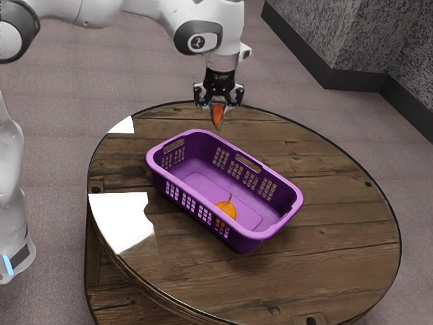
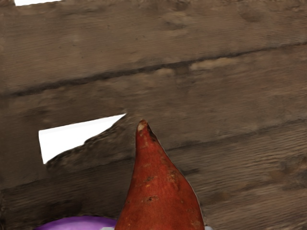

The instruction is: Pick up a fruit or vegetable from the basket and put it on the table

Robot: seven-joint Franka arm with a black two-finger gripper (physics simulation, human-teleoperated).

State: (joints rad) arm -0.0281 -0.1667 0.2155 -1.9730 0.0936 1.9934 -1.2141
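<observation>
My gripper (image 1: 218, 107) hangs over the table's far part, behind the purple basket (image 1: 254, 235), shut on an orange-red sweet potato (image 1: 217, 115) whose tapered end points down. In the wrist view the sweet potato (image 2: 158, 196) is large at the lower edge, with the wooden table (image 2: 230, 96) beneath it. A bit of the purple basket (image 2: 81, 223) shows beside it. An orange round fruit or vegetable with a thin stem (image 1: 226, 209) lies inside the basket, near its front wall.
The round wooden table (image 1: 338, 271) extends around the basket on all sides. White patches (image 1: 125, 220) mark the tabletop toward the exterior view's left. A dark-based wall (image 1: 355, 80) stands beyond the table.
</observation>
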